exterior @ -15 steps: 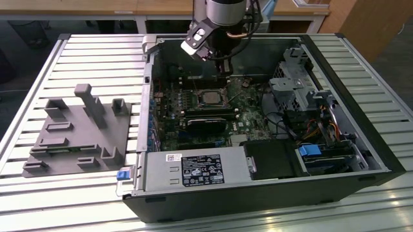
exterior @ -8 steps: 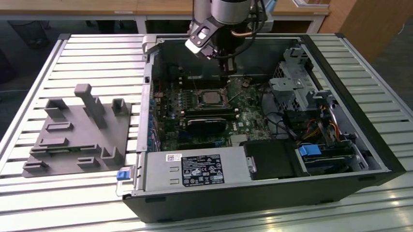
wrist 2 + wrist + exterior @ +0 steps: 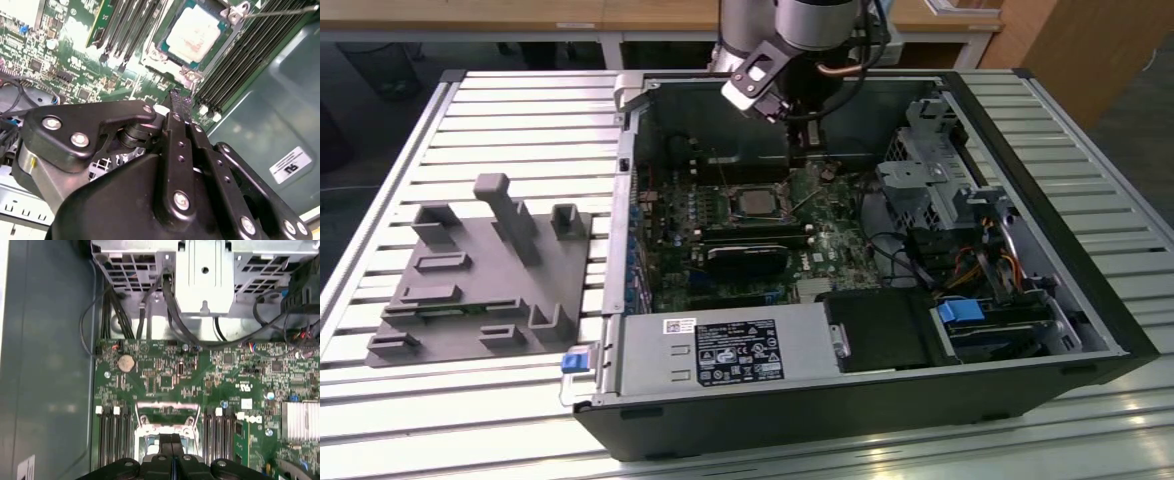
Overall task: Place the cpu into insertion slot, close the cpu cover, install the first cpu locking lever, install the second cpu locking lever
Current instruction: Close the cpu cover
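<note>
The cpu [image 3: 192, 31] lies flat in the insertion slot [image 3: 161, 48], just beyond the tips of my hand [image 3: 179, 101]; my fingers [image 3: 165, 442] are pressed together on nothing, hovering over the green board [image 3: 165, 375] inside the open case [image 3: 854, 410]

nothing printed is coming through clearly enough to read. in the exterior view, a large label [image 3: 736, 352] with dark print and small symbols is sitting on the grey power supply box [image 3: 647, 362], with a small white sticker [image 3: 680, 325] beside it. in the second wrist view, a white tag [image 3: 290, 167] with dark block print is lying on the case wall [image 3: 260, 120], and faint marks on the cpu [image 3: 192, 32] are blurring out. in the first wrist view, white markings are dotting the green circuit board [image 3: 165, 382].
</note>
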Robot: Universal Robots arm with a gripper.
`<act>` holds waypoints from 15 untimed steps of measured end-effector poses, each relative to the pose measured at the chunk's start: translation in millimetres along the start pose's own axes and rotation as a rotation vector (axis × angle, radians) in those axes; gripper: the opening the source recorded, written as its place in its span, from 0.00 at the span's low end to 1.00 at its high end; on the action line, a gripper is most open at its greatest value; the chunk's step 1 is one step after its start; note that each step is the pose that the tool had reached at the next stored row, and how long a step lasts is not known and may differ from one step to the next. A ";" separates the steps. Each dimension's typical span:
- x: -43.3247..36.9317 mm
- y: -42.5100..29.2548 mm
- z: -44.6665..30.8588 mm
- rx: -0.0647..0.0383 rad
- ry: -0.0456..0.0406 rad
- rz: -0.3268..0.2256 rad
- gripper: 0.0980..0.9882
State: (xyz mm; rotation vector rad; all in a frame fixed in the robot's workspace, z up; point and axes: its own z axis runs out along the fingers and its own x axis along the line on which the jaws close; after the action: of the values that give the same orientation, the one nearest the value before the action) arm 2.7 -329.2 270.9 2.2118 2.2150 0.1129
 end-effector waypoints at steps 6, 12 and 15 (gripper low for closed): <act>0.0 8.9 0.5 0.000 -0.0002 0.000 0.03; -0.1 17.9 1.3 0.000 -0.0001 0.000 0.03; -0.1 21.1 1.9 0.000 0.0000 0.000 0.03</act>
State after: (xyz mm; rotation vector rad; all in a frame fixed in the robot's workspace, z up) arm 23.9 -329.2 270.2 2.2120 2.2151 0.1126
